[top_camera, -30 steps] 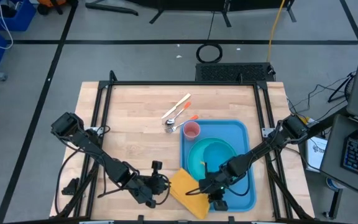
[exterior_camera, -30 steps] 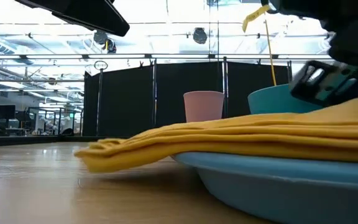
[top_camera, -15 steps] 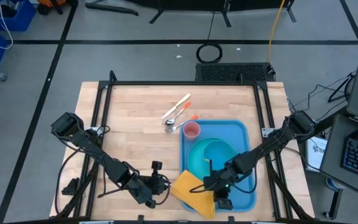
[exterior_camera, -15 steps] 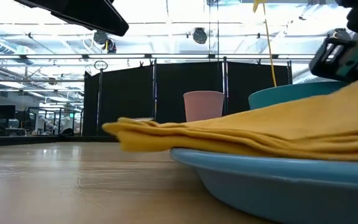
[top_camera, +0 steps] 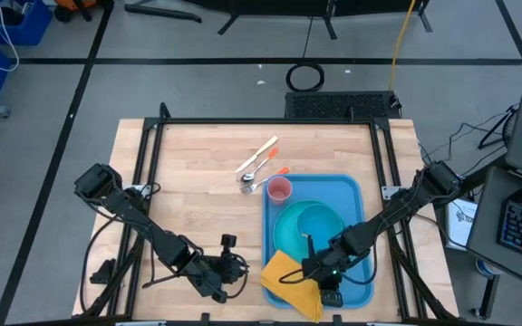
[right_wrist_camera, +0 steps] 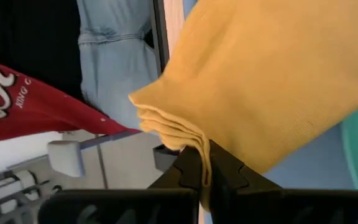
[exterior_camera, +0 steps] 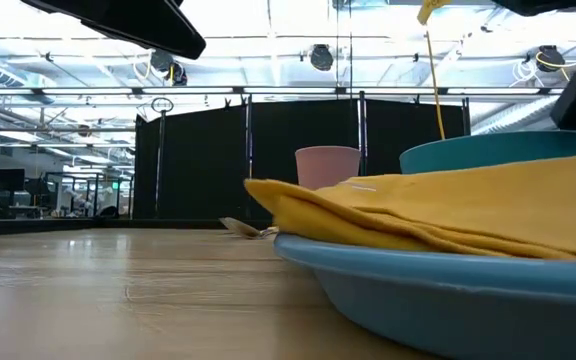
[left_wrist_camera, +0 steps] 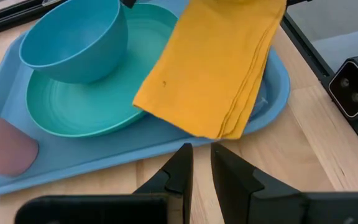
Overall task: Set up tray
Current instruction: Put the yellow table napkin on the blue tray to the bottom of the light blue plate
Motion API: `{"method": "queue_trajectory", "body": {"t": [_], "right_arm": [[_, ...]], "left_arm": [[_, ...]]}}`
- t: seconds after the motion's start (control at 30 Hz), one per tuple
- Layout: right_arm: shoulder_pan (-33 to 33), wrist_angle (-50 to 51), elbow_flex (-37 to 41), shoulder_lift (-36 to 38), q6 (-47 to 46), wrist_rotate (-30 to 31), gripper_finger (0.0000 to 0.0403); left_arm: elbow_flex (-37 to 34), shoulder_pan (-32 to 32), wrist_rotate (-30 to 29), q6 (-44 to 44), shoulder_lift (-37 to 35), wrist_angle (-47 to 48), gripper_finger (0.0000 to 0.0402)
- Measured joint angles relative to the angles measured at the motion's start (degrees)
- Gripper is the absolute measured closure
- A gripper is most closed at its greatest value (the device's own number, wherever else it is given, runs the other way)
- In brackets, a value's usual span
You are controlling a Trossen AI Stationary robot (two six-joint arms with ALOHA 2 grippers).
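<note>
The blue tray (top_camera: 356, 195) lies on the table's right half and carries a turquoise plate (top_camera: 290, 243), a turquoise bowl (top_camera: 320, 220) and a pink cup (top_camera: 280, 189). The yellow-orange folded napkin (top_camera: 290, 279) lies across the tray's near left corner, and its left end (exterior_camera: 268, 195) sticks out past the tray's rim (exterior_camera: 388, 270). My right gripper (top_camera: 314, 280) is at the napkin's right edge, shut on it. My left gripper (top_camera: 239, 266) waits by the near edge, left of the tray, with its fingers (left_wrist_camera: 182, 171) almost together on nothing. My right gripper pinches the napkin's folded edge (right_wrist_camera: 182, 140) between its two fingers, several layers together. It comes from the table's right side, slanting down. The napkin spreads away from the fingers and lies on the tray's rim and the plate (left_wrist_camera: 73, 106).
A light-coloured knife, a spoon and a fork lie on the bare wood beyond the tray's far left corner. A spoon (exterior_camera: 248, 228) shows low on the table in the low view. A person's denim and red clothing (right_wrist_camera: 110, 37) show beyond the table in the right wrist view.
My right gripper has moved toward the table's right and slightly toward the near edge, still shut on the napkin. The napkin has slid with it: its left end has left the wood and now overhangs the tray's rim.
</note>
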State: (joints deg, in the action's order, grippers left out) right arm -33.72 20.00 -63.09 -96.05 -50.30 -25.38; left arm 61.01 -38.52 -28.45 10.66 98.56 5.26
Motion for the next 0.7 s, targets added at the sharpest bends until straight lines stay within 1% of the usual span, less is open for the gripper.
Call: {"method": "queue_trajectory", "body": {"t": [0.1,0.2,0.3,0.43,0.7], "right_arm": [[-0.13,0.51,-0.07,0.17,-2.11,-0.46,0.0403],[-0.17,3.14,0.04,0.22,-4.59,-1.91,0.0403],[-0.23,3.07,0.02,0.26,-5.07,-2.11,0.0403],[-0.44,3.42,0.02,0.26,-8.16,-4.49,0.0403],[-1.2,4.29,0.02,0.26,-13.4,-6.84,0.0403]], "left_arm": [[0.0,0.0,0.02,0.13,0.0,0.3,0.0339],[0.0,0.0,0.04,0.2,0.0,0.63,0.0339],[0.0,-0.03,0.04,0.31,0.0,0.69,0.0339],[0.0,-0.03,0.04,0.31,0.0,0.71,0.0339],[0.0,-0.14,0.07,0.28,0.0,1.02,0.0339]]}}
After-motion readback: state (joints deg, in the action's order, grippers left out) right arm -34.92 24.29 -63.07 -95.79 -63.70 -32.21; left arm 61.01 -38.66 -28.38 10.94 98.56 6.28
